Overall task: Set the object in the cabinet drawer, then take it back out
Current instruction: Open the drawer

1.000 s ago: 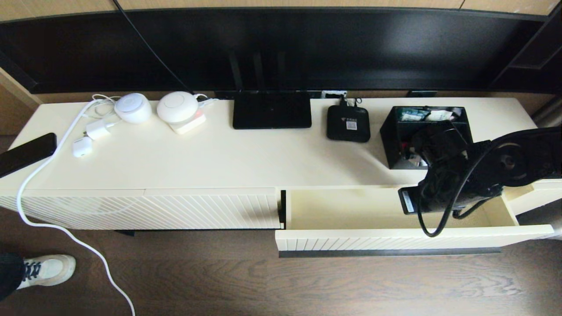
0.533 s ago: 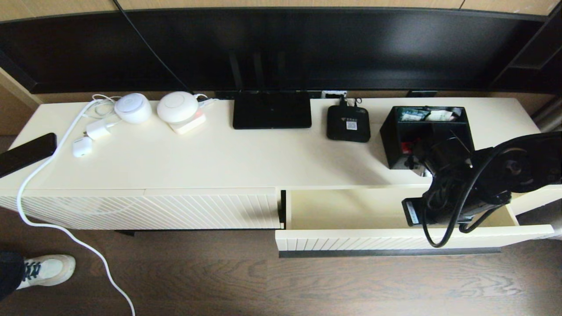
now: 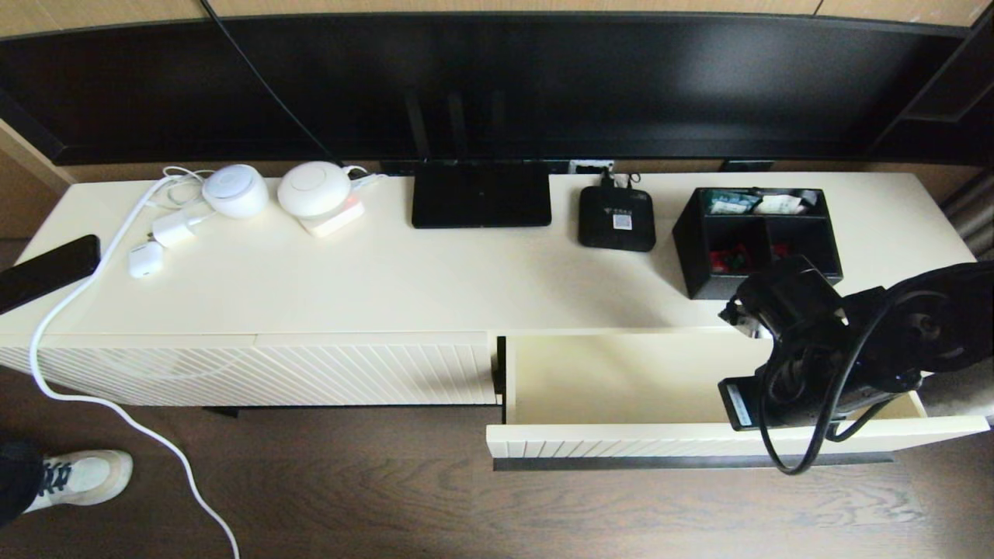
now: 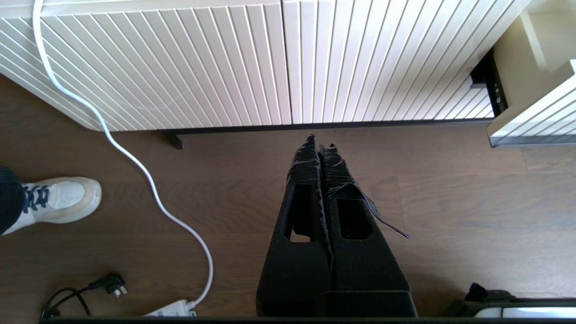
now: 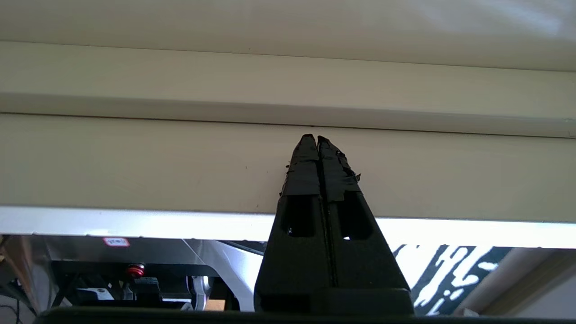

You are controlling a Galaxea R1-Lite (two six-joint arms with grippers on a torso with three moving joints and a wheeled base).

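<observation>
The black organizer box (image 3: 757,241) with colourful packets stands on the cabinet top at the right, behind the open cabinet drawer (image 3: 699,439). The drawer's cream interior (image 3: 621,373) holds nothing that I can see, and its dark bar handle (image 3: 683,463) runs under the ribbed front. My right arm (image 3: 823,365) hangs over the drawer's right end. In the right wrist view my right gripper (image 5: 317,137) is shut, its tips against a cream drawer panel (image 5: 135,162). My left gripper (image 4: 319,146) is shut and empty, low over the floor before the left ribbed panel (image 4: 225,63).
On the cabinet top sit a flat black router (image 3: 481,194), a small black set-top box (image 3: 616,219), two round white devices (image 3: 314,189) and chargers. A white cable (image 3: 78,310) drops to the floor. A shoe (image 3: 78,475) is at the lower left.
The drawer has slid further out toward me, and my right arm has moved back with it. The organizer box, partly covered by the arm before, now shows almost whole.
</observation>
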